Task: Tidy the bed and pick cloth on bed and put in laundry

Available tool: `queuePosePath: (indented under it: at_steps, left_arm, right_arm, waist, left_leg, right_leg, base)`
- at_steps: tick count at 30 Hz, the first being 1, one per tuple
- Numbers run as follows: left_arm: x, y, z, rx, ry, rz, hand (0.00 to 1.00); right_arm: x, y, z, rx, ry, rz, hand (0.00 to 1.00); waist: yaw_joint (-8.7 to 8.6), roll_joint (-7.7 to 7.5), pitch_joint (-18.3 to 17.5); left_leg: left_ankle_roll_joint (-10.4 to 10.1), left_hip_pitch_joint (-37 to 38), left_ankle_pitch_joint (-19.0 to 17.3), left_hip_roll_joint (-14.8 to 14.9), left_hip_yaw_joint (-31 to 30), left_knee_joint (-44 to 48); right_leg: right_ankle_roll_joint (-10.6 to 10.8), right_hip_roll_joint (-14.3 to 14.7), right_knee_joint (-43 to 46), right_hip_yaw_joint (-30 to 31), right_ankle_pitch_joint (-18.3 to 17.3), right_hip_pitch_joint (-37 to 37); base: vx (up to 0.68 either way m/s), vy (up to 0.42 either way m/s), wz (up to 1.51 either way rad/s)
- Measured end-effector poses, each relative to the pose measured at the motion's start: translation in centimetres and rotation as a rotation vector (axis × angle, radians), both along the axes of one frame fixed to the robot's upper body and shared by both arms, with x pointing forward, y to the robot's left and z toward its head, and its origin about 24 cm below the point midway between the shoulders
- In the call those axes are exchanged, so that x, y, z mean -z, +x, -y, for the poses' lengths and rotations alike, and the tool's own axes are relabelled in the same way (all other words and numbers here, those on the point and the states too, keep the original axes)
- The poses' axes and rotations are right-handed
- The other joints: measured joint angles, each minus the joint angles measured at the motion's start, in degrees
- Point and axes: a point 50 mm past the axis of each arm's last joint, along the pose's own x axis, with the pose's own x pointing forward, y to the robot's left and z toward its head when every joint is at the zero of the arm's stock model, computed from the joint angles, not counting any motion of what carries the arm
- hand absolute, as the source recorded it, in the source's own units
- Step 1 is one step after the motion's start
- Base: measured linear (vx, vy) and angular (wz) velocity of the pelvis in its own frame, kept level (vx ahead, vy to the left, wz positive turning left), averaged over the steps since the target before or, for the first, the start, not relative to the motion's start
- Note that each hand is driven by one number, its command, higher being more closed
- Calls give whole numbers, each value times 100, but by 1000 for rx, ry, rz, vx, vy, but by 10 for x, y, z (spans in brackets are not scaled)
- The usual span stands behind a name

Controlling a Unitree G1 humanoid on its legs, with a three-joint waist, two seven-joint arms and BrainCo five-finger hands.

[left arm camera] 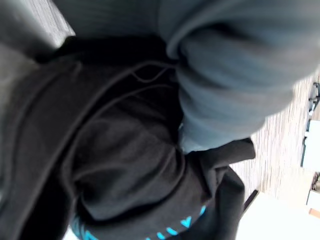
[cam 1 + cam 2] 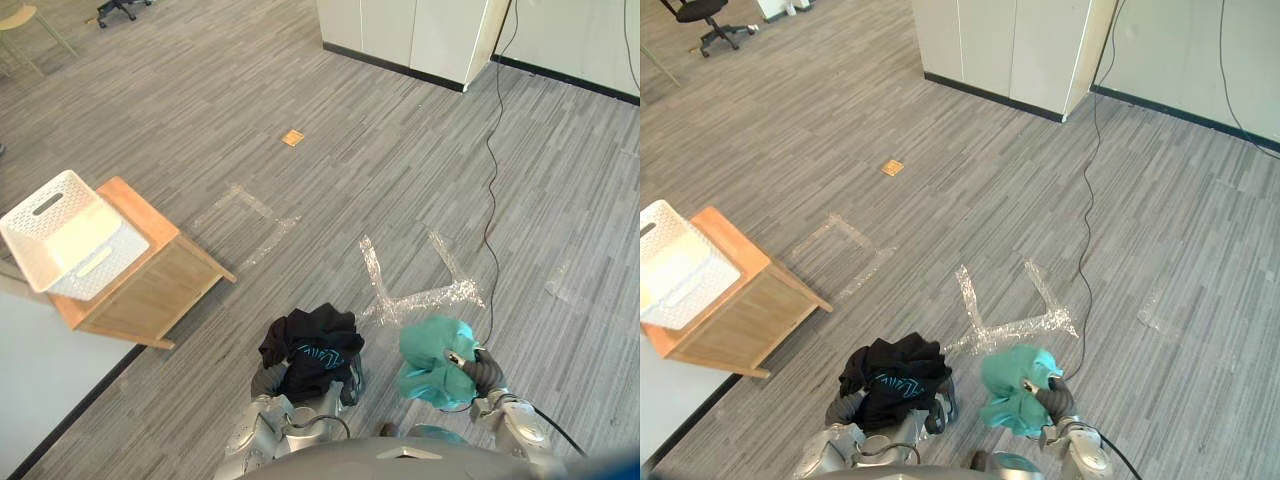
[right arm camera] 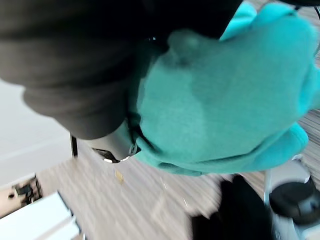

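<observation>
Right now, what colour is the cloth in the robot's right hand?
Plain teal cloth; best seen in the right wrist view.

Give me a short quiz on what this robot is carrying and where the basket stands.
1. True or false: the white basket sits on the floor.
2. Which cloth is the right hand carrying? A black, B teal, C red.
3. Fill in: the black cloth is at the robot's ____ hand.
Key: 1 false, it stands on the wooden table; 2 B, the teal cloth; 3 the left hand.
</observation>
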Motion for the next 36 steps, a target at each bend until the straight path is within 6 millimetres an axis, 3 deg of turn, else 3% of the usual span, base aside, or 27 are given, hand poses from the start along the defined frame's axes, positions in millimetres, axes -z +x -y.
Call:
queuePosePath:
  at_steps: [1,2,3,4,5,6,10,11,12,13,14,15,16,17,18,19,20,22,23,24,25,27,31,32,34,35,36]
  left_arm:
    - [2,-1,-7,-22,18,-28,100]
    - [3,4,-9,-23,25,-36,100]
    - [2,7,-10,-18,32,-30,100]
    - [1,9,-12,-14,46,-30,100]
    - [1,8,-15,-28,69,-48,100]
    - [2,6,-17,-33,76,-58,100]
    - [0,3,-20,-63,97,-64,100]
    - [-3,7,-20,-60,101,-43,100]
    - [-5,10,-22,-60,107,-31,100]
    - [-7,14,-25,-61,115,-18,100]
    - [-9,17,-28,-52,126,-6,100]
    - [-9,17,-30,-51,130,-8,100]
    - [-7,15,-32,-58,131,-18,100]
    - [-6,16,-20,-37,95,-19,100]
    - [-5,15,-16,-37,76,-18,100]
    - [-3,11,-10,-35,48,-21,100]
    - [-1,7,-11,-46,41,-34,100]
    - [3,0,-12,-87,9,-59,100]
    - [7,-7,-8,-94,-4,-86,100]
    - [9,-11,-7,-96,-8,-97,100]
    - [10,-16,-5,-93,-9,-109,100]
    - [9,-19,-5,-105,-8,-101,100]
    - [3,-16,-1,-113,-22,-60,100]
    - [0,-13,3,-117,-37,-41,100]
    - [-5,-6,10,-123,-59,-11,100]
    - [-6,-6,11,-128,-60,-7,100]
    - [-6,-6,11,-130,-58,-9,100]
  right_arm:
    - [0,0,4,33,-8,1,100]
    - [1,-2,7,72,-8,1,100]
    - [0,0,7,79,-8,6,100]
    - [2,-2,6,81,-5,-1,100]
    - [2,0,1,80,12,6,100]
    - [3,-2,-1,79,18,9,100]
    - [-3,-5,-5,58,30,56,100]
    - [-6,-4,-6,47,37,76,100]
    - [-6,-3,-7,46,41,82,100]
    - [-7,-2,-9,42,49,94,100]
    - [-8,-2,-12,33,59,100,100]
    - [-8,-1,-12,29,62,103,100]
    - [-9,0,-11,25,60,105,100]
    - [-11,4,-8,26,51,117,100]
    - [-12,6,-6,19,43,119,100]
    - [-16,11,-5,-2,33,130,100]
    - [-20,17,-6,-16,36,142,100]
    - [-20,25,-15,-56,52,137,100]
    - [-20,25,-15,-62,57,128,100]
    - [-19,24,-15,-62,60,119,100]
    - [-17,22,-14,-57,62,107,100]
    - [-16,15,-8,-42,51,94,100]
    - [-13,0,1,-34,16,61,100]
    - [-13,-4,2,-34,6,55,100]
    - [-14,-9,2,-28,-1,48,100]
    - [-12,-14,2,-12,-6,29,100]
    - [-11,-12,0,-15,-2,28,100]
  waist:
    - [-67,-85,-23]
    - [-106,-242,-76]
    - [-107,-315,-43]
    - [-172,-361,-16]
    - [-271,-496,51]
    - [-294,-483,57]
    - [-416,-272,0]
    - [-415,-239,-4]
    - [-418,-229,-11]
    - [-428,-235,-22]
    - [-425,-350,-76]
    - [-417,-433,-113]
    - [-408,-395,-79]
    - [-455,-149,-65]
    - [-408,-52,-84]
    - [-330,246,-159]
    - [-297,368,-213]
    - [-210,284,-192]
    - [-218,346,-174]
    - [-216,380,-166]
    - [-215,418,-153]
    - [-145,390,-144]
    - [-77,373,-156]
    - [-84,357,-175]
    - [-83,362,-201]
    - [-29,311,-229]
    - [-11,264,-254]
  left_leg:
    - [375,46,18,-89,92,147]
    - [541,208,-244,-211,52,164]
    - [535,327,-392,-306,-23,134]
    - [505,520,-554,-400,-237,135]
    - [406,998,-843,-457,-585,131]
    - [323,1304,-973,-390,-791,100]
    - [-40,2307,-1235,33,-1545,-246]
    - [-170,2451,-1313,211,-1809,-288]
    - [-227,2456,-1345,300,-1936,-287]
    - [-361,2489,-1422,421,-2174,-285]
    - [-533,2538,-1524,398,-2433,-277]
    - [-668,2547,-1606,370,-2535,-270]
    - [-896,2728,-1809,435,-2791,-214]
    - [-956,2714,-1863,649,-2975,-40]
    - [-981,2711,-1826,681,-3064,8]
    - [-948,2718,-1679,836,-3075,179]
    - [-973,2716,-1456,971,-3133,509]
    - [-1077,2282,-1005,992,-3198,1777]
    - [-1235,1721,-369,1176,-3153,2915]
    - [-1259,1434,-274,1298,-3101,3514]
    - [-1157,868,-516,1514,-2863,4534]
    - [-1044,324,-868,1485,-2388,4971]
    - [-967,38,-1169,1021,-872,3151]
    - [-957,63,-1077,764,-473,2167]
    - [-894,179,-405,365,-33,502]
    - [-137,372,243,121,118,-188]
    - [-23,472,297,-11,96,-356]
  right_leg:
    - [224,-256,967,-170,-222,-254]
    - [349,-686,2513,-317,-191,-835]
    - [356,-915,3386,-421,89,-1152]
    - [218,-1235,4405,-510,700,-1561]
    - [12,-1519,5353,-507,552,-1960]
    - [-25,-1532,5443,-500,417,-2122]
    - [60,-1423,4307,-491,194,-2973]
    - [150,-1239,3147,-404,357,-3224]
    - [179,-1106,2395,-297,576,-3289]
    - [264,-955,942,-8,1080,-3355]
    - [593,-995,7,482,1475,-3562]
    - [683,-1045,-239,753,1552,-3656]
    - [656,-1024,-15,1067,2356,-3638]
    - [400,-853,432,1134,2431,-3608]
    - [175,-783,608,1091,2275,-3589]
    - [-21,-632,810,886,2014,-3414]
    - [-107,-599,1123,691,1685,-3268]
    - [-131,-654,1456,519,1159,-3051]
    - [-216,-602,1284,329,997,-2691]
    - [-232,-549,1138,247,967,-2494]
    - [-278,-458,874,79,921,-2114]
    - [-335,-463,551,-94,842,-1656]
    - [-210,-608,29,-509,840,-1041]
    - [-116,-664,-48,-695,809,-871]
    - [69,-681,-154,-1006,751,-686]
    - [218,-726,-173,-1124,668,-555]
    - [250,-778,-181,-1160,678,-509]
  base:
    - [627,86,33]
    - [644,85,42]
    - [616,85,45]
    - [745,41,71]
    - [736,27,93]
    - [629,-19,92]
    - [599,-138,106]
    - [628,-278,90]
    - [733,-388,124]
    - [753,-462,131]
    - [650,-425,130]
    - [687,-466,124]
    - [629,-468,123]
    - [598,-452,117]
    - [521,-408,88]
    - [500,-377,67]
    - [478,-372,64]
    - [384,-356,59]
    - [339,-293,59]
    - [415,-240,60]
    - [353,-168,51]
    - [330,-130,39]
    - [323,-12,32]
    - [464,90,76]
    - [464,118,84]
    - [278,96,59]
    - [361,132,76]
